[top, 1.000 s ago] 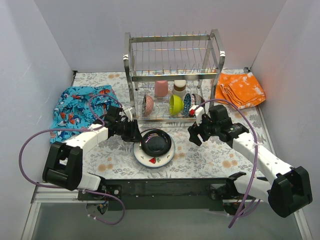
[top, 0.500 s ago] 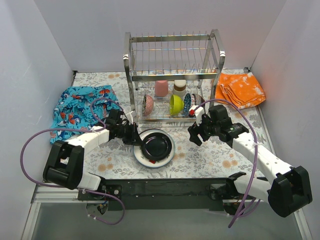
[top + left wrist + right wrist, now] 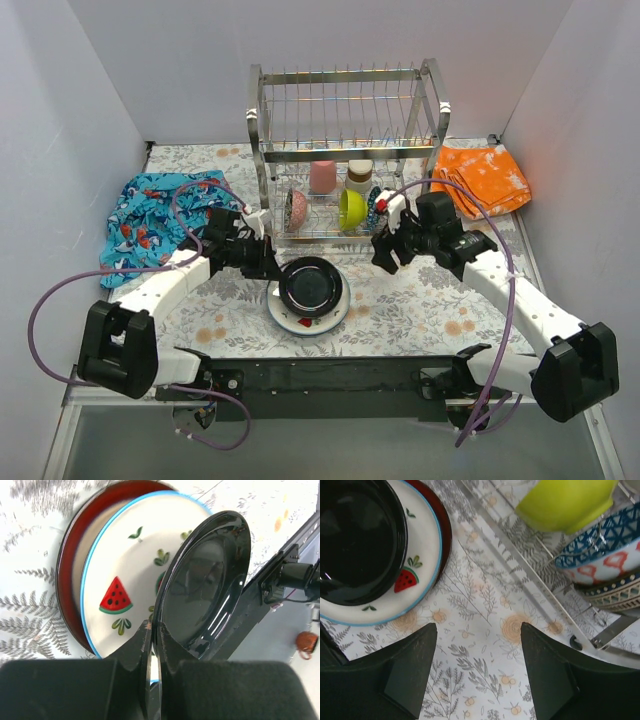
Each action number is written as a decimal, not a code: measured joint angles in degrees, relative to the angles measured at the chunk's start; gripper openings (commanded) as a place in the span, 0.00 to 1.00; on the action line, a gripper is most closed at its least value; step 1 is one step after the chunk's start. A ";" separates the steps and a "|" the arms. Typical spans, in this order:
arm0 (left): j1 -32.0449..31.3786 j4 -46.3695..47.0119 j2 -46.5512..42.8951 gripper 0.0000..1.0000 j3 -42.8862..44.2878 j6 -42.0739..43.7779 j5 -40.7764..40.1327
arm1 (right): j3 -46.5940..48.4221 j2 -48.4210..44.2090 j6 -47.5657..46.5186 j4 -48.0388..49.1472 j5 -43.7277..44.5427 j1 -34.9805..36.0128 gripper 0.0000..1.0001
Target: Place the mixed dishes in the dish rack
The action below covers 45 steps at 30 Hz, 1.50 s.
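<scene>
My left gripper (image 3: pixel 272 268) is shut on the near-left rim of the black plate (image 3: pixel 312 285). It holds the plate tilted just above the white plate (image 3: pixel 300 322) with watermelon marks and a blue edge, which lies on a dark red dish. In the left wrist view the jaws (image 3: pixel 152 630) pinch the black plate's (image 3: pixel 205 580) edge, with the white plate (image 3: pixel 125 570) behind. My right gripper (image 3: pixel 385 250) is open and empty over the mat, between the plates and the chrome dish rack (image 3: pixel 345 150). Its wrist view shows the gripper (image 3: pixel 477 665), black plate (image 3: pixel 355 540) and white plate (image 3: pixel 422 550).
The rack's lower shelf holds a pink cup (image 3: pixel 322 177), a steel cup (image 3: pixel 358 177), a pink bowl (image 3: pixel 297 208), a lime bowl (image 3: pixel 350 208) and a patterned bowl (image 3: pixel 375 205). A blue patterned cloth (image 3: pixel 160 215) lies left and an orange cloth (image 3: pixel 480 178) right.
The black plate in my left gripper has risen a little over the white plate. My right gripper has moved a little toward the rack, still open.
</scene>
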 measured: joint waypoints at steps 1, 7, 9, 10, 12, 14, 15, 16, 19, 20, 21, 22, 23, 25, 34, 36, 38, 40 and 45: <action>0.00 -0.90 -0.68 0.00 0.96 1.22 0.17 | 1.20 0.46 0.55 0.31 -0.70 0.11 0.76; 0.04 -4.79 -8.00 0.00 2.80 8.72 0.63 | 5.18 2.36 3.78 2.97 -7.39 2.99 0.78; 0.04 -5.64 -11.23 0.00 2.78 10.51 0.81 | 5.62 3.17 4.96 3.67 -9.73 4.28 0.79; 0.04 -5.79 -12.61 0.00 2.75 11.08 0.92 | 5.79 3.63 5.49 3.82 -10.64 4.79 0.79; 0.04 -5.79 -14.86 0.00 2.73 11.74 1.33 | 6.08 5.03 6.80 4.59 -12.79 6.03 0.79; 0.04 -5.60 -16.11 0.00 2.73 12.04 2.03 | 6.16 6.21 7.80 5.05 -14.21 7.06 0.80; 0.04 -5.46 -16.31 0.00 2.73 12.11 2.36 | 6.16 6.60 8.04 5.11 -14.69 7.43 0.80; 0.04 -5.25 -16.31 0.00 2.71 12.15 2.69 | 6.23 7.13 8.46 5.27 -15.34 8.07 0.80; 0.04 -4.66 -16.26 0.00 2.40 12.20 3.23 | 6.58 8.55 9.79 6.19 -16.74 9.05 0.80; 0.04 -4.37 -16.26 0.00 2.27 12.17 3.48 | 6.73 9.05 10.34 6.73 -17.18 9.31 0.79; 0.04 -4.13 -16.22 0.00 2.23 12.13 3.72 | 6.97 9.55 10.97 7.13 -17.62 9.46 0.78; 0.04 -3.87 -16.22 0.00 2.21 12.09 3.93 | 7.13 9.90 11.47 7.63 -17.81 9.64 0.78; 0.04 -3.48 -16.22 0.00 2.19 12.02 4.20 | 7.34 10.34 12.24 8.15 -18.03 9.81 0.78; 0.04 -2.51 -16.22 0.00 2.16 11.78 4.90 | 7.65 10.75 13.27 9.03 -18.29 9.92 0.75; 0.07 0.85 -17.40 0.00 0.68 10.54 6.27 | 8.94 14.49 17.22 12.59 -21.81 10.43 0.09; 0.17 1.38 -17.88 0.16 0.09 10.32 5.92 | 9.16 14.95 17.94 12.57 -22.27 10.73 0.01; 0.20 1.49 -18.53 0.33 -0.11 9.64 6.21 | 9.81 15.30 18.27 12.24 -20.15 10.75 0.01; 0.28 2.29 -19.15 0.50 -0.09 9.64 4.68 | 10.67 15.41 17.88 11.10 -19.69 10.62 0.01; 0.90 0.02 -19.08 0.73 5.57 10.95 -5.86 | 19.30 15.28 11.78 2.56 -14.36 11.06 0.01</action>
